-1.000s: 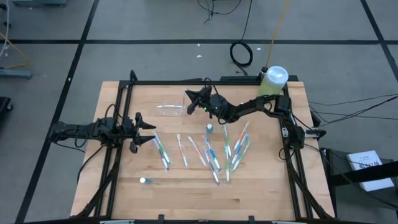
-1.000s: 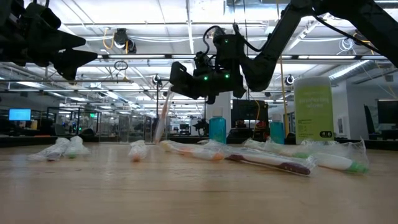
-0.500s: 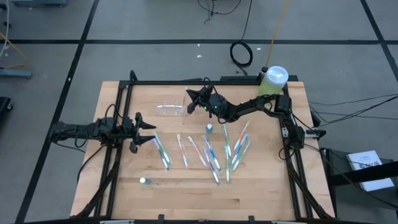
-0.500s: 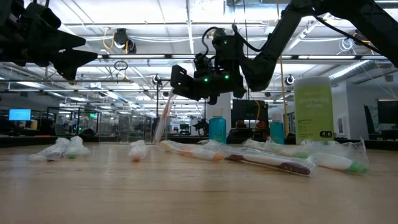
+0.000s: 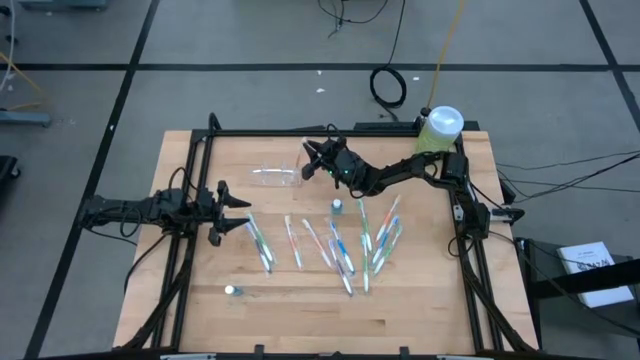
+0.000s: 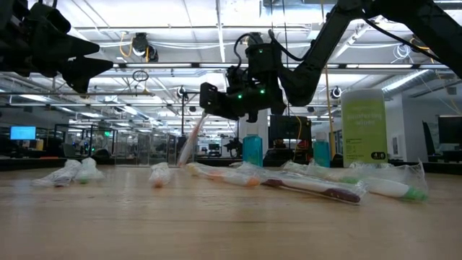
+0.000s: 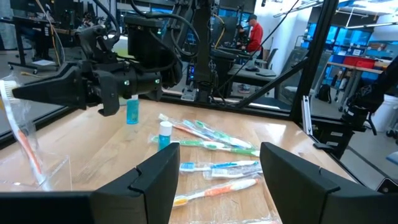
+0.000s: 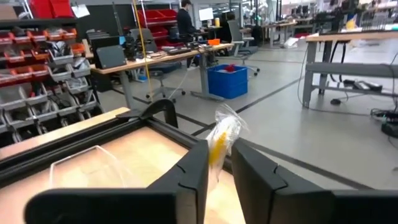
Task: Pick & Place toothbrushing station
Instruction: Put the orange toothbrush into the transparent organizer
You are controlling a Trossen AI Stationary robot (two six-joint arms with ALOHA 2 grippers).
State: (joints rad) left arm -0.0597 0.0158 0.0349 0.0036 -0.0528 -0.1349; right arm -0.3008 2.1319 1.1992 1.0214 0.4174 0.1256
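While wrapped toothbrush (image 8: 222,138) (orange) leans in toothbrushing station (image 5: 273,176), right gripper (image 8: 219,163) nearby

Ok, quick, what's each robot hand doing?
Left gripper: open, empty.
Right gripper: opening, letting go of the orange toothbrush in clear plastic wrapper.

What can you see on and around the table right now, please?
table: one, light wood, centre.
toothbrushing station: one, clear, far side.
wrapped toothbrushes: roughly ten, mixed colours, mid-table.
raised toothbrush: one, orange, wrapped, at right tool.
small bottles: two, blue, mid-table.
small item: one, white-topped, near-left.
green bottle: one, white cap, far-right corner.
person: one, red top, room behind.
left tool: one, dark, open, left edge.
right tool: one, dark, beside the station.
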